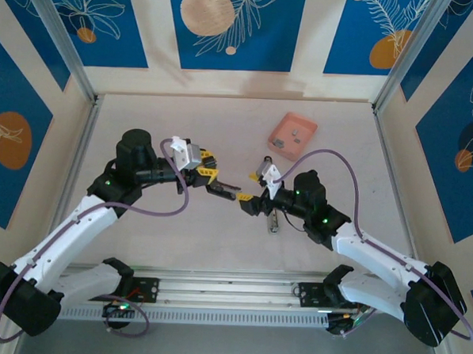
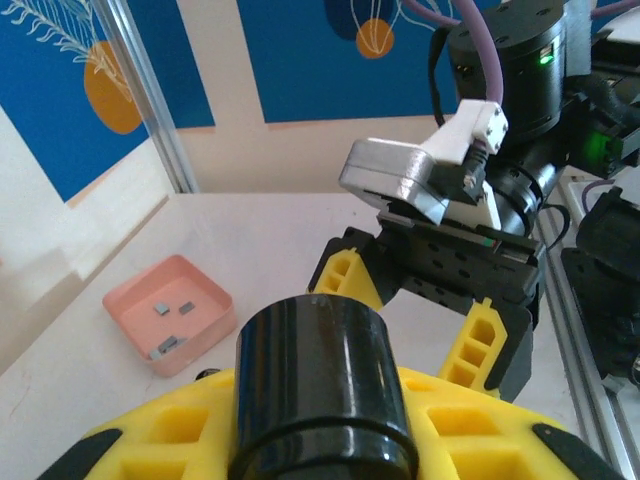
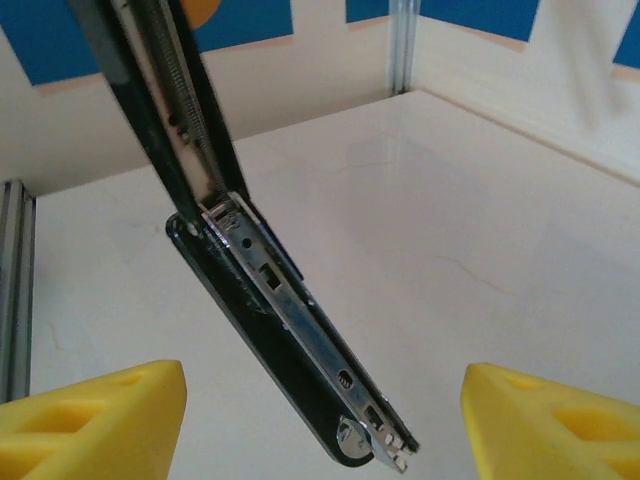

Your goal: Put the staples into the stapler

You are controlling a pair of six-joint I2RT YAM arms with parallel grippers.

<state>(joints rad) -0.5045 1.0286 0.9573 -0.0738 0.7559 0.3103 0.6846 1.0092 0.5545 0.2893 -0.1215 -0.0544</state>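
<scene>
Left gripper (image 1: 212, 181): clamped on one end of the stapler (image 3: 290, 320), which is held clear of the tabletop (image 3: 450, 220).
Right gripper (image 3: 325, 400): fingers spread wide on either side of the stapler's free end; no contact is seen.
Stapler: hinged open and tilted, with the metal channel exposed above the black base.
Staples (image 2: 187, 311): a few grey bits are seen lying in the pink tray (image 2: 205, 338), well apart from both grippers.

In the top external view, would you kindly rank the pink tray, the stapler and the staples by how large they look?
Largest to smallest:
1. pink tray
2. stapler, a thin dark bar, partly hidden at one end
3. staples, tiny grey bits inside the tray, barely distinguishable
</scene>
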